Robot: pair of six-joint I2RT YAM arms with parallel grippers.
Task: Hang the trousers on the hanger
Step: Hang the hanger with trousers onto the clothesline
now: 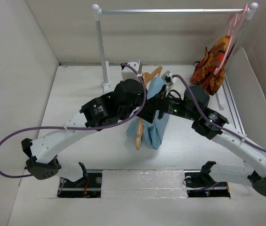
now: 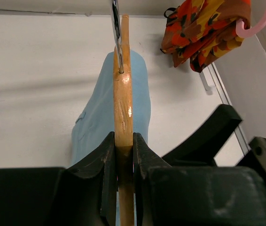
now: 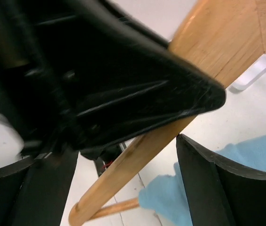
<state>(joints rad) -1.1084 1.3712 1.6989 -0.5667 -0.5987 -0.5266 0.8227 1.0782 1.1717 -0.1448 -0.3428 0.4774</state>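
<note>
Pinched the hanger (image 2: 123, 103) edge-on, tight between the left jaws, trousers (image 2: 93, 125) hanging from it just below, above the tabletop (image 2: 39, 94). Over to the right: straddled the hanger's wooden arm with right jaws wide apart, gripping nothing, blue cloth alongside.

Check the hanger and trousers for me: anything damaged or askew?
The hanger has scratch marks in the wood, between its hook and where the left gripper clamps it. Nothing else stands out.
</note>
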